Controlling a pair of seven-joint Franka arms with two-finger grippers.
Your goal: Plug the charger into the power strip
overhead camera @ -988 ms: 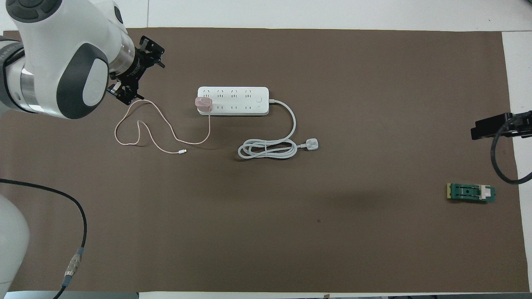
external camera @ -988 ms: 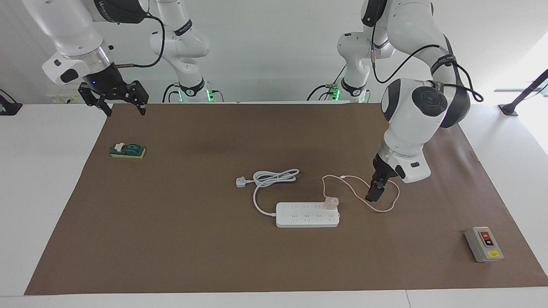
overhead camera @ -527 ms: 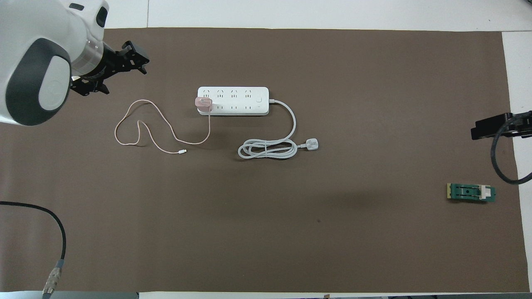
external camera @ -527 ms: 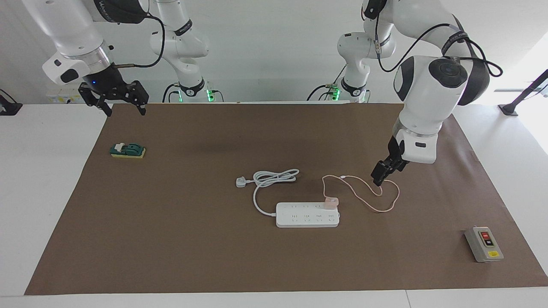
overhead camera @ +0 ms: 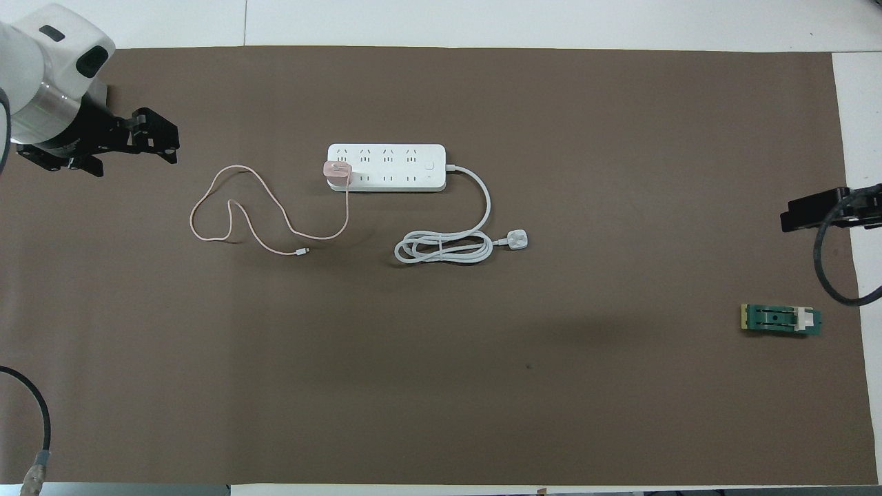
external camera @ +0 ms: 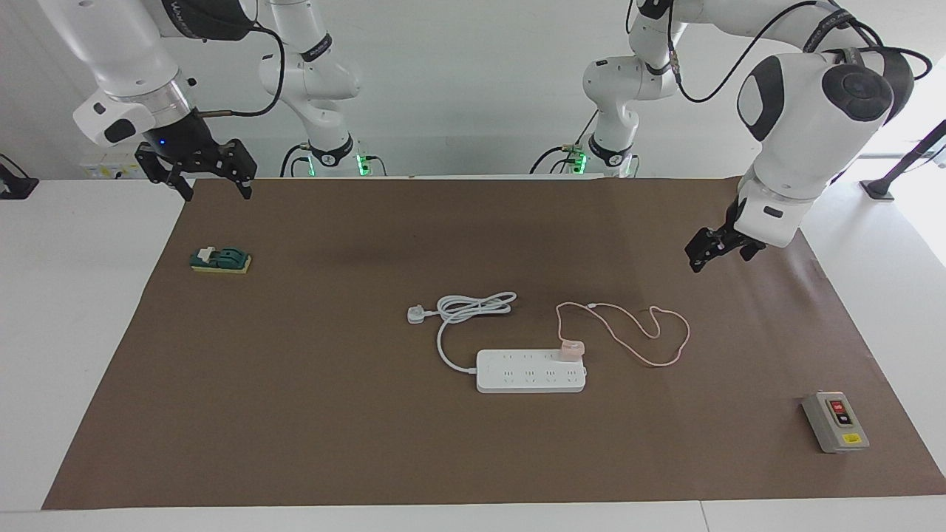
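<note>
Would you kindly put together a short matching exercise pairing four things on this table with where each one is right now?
Things:
1. charger
2. white three-pin plug
3. grey button box
4. green block

Places:
A. near the mat's corner at the left arm's end, farthest from the robots
B. seated on the power strip, at its end toward the left arm
C. near the mat's edge at the right arm's end
D. on the mat beside the coiled white cord

Pairs: 1-B, 2-D, 3-A, 4-C
</note>
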